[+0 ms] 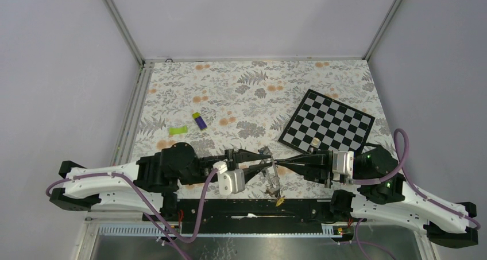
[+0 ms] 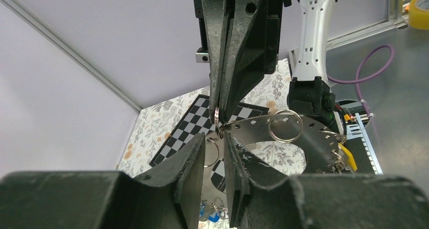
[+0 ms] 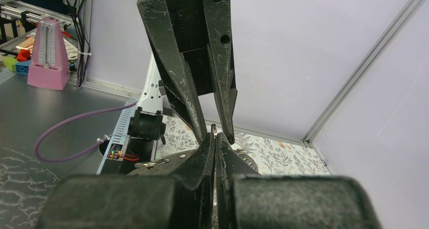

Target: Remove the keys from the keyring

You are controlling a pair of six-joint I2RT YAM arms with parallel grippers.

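The keyring (image 2: 303, 138), a large flat grey ring with holes round its rim, hangs in the air between both grippers; it also shows in the top view (image 1: 270, 178). My right gripper (image 2: 218, 122) comes from the right, shut on a small split ring at the keyring's edge. My left gripper (image 2: 215, 139) has its fingers a little apart, one on each side of that spot, with grey plate showing between them. A loose split ring (image 2: 286, 125) hangs on the rim. Keys (image 2: 345, 155) with a yellow tag cluster at the right; blue-headed keys (image 2: 218, 216) hang below. The yellow key (image 1: 279, 201) dangles lowest.
A checkerboard (image 1: 327, 124) lies at the right on the floral table. A purple-and-green block (image 1: 199, 120) and a green piece (image 1: 177, 130) lie at the left. A pink metronome (image 3: 48, 54) stands off the table.
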